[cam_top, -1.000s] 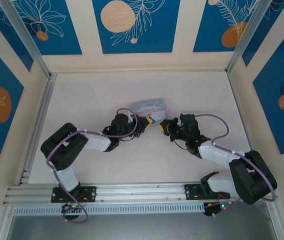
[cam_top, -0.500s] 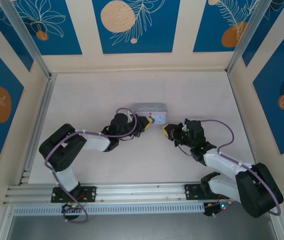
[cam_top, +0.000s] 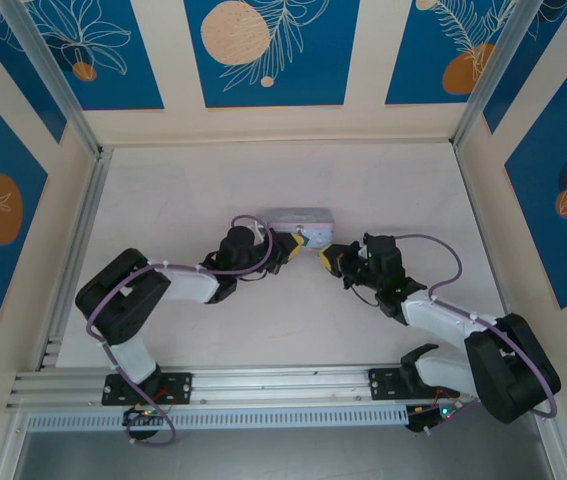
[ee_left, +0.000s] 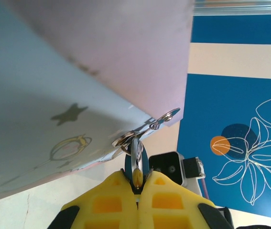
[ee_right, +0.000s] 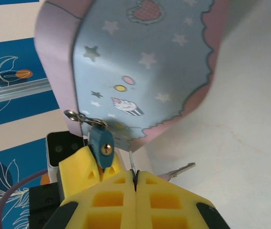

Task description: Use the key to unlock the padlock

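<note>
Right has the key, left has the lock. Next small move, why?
Probably nudge the right gripper sideways to bring the key onto the keyhole. In the right wrist view the key tip sits beside the padlock, not inserted, while the left gripper pins the padlock hanging from the tin.

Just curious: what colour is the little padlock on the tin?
The padlock is teal-blue with a brassy keyhole; the right wrist view shows it best.

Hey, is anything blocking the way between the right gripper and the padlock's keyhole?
Nothing visible. The padlock, hanging on the tin's hasp and pinched by the left gripper, turns its keyhole bare toward the right gripper, which pinches the key; only open space lies between them.
</note>
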Robot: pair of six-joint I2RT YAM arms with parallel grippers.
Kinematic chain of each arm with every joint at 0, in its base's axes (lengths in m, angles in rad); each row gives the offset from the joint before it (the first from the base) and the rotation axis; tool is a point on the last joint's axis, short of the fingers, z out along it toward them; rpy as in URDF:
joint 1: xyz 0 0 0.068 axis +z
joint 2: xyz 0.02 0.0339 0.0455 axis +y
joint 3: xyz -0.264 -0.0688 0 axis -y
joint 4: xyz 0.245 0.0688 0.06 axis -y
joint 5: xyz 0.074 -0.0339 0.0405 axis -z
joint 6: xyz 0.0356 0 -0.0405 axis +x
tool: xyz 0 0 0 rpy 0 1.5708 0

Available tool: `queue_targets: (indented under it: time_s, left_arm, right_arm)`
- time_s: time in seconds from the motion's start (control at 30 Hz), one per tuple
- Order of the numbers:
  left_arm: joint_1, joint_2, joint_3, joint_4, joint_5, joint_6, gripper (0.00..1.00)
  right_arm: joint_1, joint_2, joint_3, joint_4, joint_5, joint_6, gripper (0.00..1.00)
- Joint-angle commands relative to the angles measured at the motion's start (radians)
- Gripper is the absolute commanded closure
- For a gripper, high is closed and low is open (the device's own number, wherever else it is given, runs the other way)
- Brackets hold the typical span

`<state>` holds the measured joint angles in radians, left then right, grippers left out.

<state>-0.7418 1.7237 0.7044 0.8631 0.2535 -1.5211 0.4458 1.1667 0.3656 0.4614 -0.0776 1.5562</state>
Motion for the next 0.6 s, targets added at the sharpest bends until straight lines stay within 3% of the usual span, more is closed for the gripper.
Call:
queue_targets:
  time_s: [0.0,0.57]
  left_arm:
    - [-0.006,-0.038,-0.008,0.029,0.007,-0.004,1.00]
    - [-0.008,-0.032,-0.011,0.037,0.006,-0.005,1.00]
  right_arm:
    - [0.008,0.019,0.043,0.032,0.019,0.008,1.00]
    - [0.025,0.069,0.075,0.050,0.024,0.010,1.00]
